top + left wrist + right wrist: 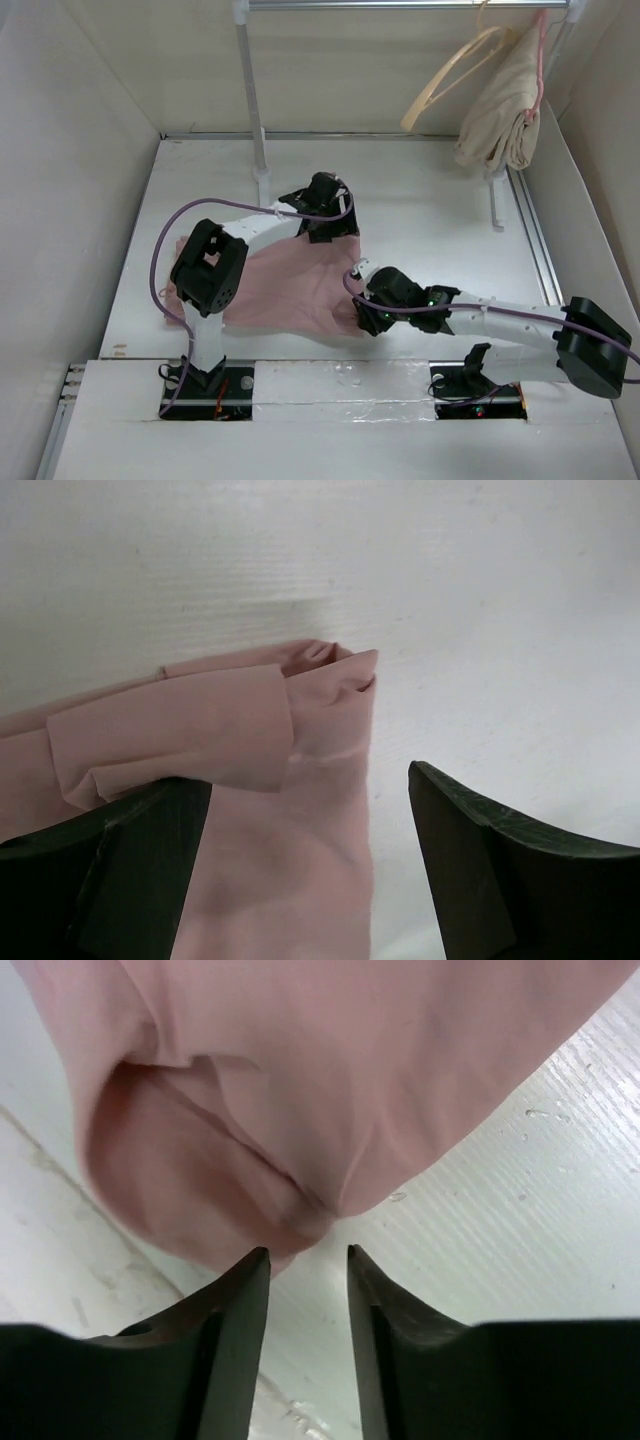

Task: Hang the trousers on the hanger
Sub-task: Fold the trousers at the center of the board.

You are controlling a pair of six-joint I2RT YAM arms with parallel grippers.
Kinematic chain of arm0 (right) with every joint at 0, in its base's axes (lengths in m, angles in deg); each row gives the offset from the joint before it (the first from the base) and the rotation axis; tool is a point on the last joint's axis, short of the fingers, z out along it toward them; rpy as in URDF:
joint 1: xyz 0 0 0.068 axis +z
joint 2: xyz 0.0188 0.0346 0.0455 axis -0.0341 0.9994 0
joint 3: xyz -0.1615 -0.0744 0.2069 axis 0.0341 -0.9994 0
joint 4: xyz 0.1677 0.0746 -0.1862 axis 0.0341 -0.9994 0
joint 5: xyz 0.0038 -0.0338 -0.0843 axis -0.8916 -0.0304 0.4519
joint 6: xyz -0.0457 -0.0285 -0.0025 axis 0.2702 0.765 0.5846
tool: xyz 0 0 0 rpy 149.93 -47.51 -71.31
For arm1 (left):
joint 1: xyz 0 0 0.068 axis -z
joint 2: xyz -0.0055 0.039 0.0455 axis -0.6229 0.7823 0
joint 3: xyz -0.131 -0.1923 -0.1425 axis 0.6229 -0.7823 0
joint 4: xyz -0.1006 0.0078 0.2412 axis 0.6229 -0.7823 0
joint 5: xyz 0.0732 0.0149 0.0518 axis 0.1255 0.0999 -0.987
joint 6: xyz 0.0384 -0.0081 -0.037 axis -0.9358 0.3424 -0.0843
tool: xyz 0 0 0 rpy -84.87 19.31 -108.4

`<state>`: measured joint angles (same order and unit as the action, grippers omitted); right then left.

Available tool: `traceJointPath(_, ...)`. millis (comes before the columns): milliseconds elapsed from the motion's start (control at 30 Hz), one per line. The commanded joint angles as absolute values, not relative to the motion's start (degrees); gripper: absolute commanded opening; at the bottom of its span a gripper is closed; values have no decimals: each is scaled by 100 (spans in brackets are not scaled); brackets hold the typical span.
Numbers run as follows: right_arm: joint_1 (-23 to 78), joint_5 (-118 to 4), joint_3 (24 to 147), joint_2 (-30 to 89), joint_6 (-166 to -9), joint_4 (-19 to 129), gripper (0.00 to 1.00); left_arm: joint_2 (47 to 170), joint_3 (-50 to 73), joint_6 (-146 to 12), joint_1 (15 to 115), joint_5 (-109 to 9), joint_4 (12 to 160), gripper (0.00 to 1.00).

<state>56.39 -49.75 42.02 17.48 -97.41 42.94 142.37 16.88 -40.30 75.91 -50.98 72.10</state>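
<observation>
Left jaws wide over trousers [290, 285] edge — right jaws narrowly parted, empty, beside fold.

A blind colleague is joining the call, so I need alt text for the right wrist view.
A rounded fold of the dusty-pink trousers lies on the white table, right at the tips of the right end effector. Its dark jaws stand slightly apart with only bare table showing between them, so the cloth is not gripped.

Dusty-pink trousers [290, 285] lie crumpled on the table [420, 220]; cream hanger [410, 120] hangs on rail [400, 5].
</observation>
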Motion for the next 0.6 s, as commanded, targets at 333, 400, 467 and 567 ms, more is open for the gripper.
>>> traceJointPath(333,5808,-5703,5235,1184,-9374,4470,0,13163,2432,-4202,7387,-4994,6838,72)
traceJointPath(400,5973,-5881,5429,1561,-9277,4453,0,12856,2343,-4228,7255,-4959,6829,62)
traceJointPath(467,6097,-6074,5605,1782,-9058,4445,0,12488,2194,-4246,7140,-4976,6733,32)
traceJointPath(567,6098,-6715,5668,2397,-8794,4470,0,12021,1764,-4219,6859,-5011,6715,0)
